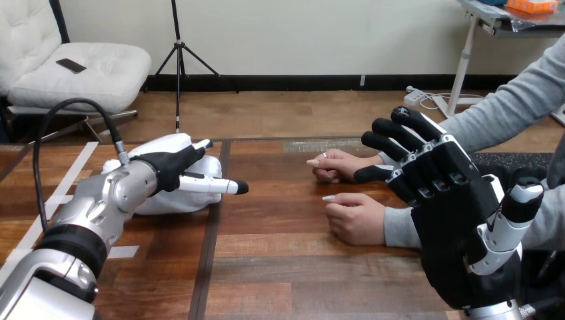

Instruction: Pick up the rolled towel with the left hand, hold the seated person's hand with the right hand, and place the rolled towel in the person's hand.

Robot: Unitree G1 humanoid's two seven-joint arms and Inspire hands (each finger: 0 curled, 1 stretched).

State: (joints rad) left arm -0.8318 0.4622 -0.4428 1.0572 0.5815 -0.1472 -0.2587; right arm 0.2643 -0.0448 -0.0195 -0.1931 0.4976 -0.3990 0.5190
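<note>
The left robot hand (170, 168) rests on the white rolled cloth towel (178, 202) at the brown wooden table's (280, 267) left, fingers straight, so pickup is under way. The right robot hand (453, 227), fingers spread, hovers beside the person's nearer hand (356, 217). Next, the fingers must curl round the towel.

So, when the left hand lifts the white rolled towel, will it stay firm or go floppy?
Probably soft: the rolled towel looks like bulging, creased cloth, so it should squash under the left hand. It is likely light for its bulk. Gripped at one end, it may sag or unroll.
</note>
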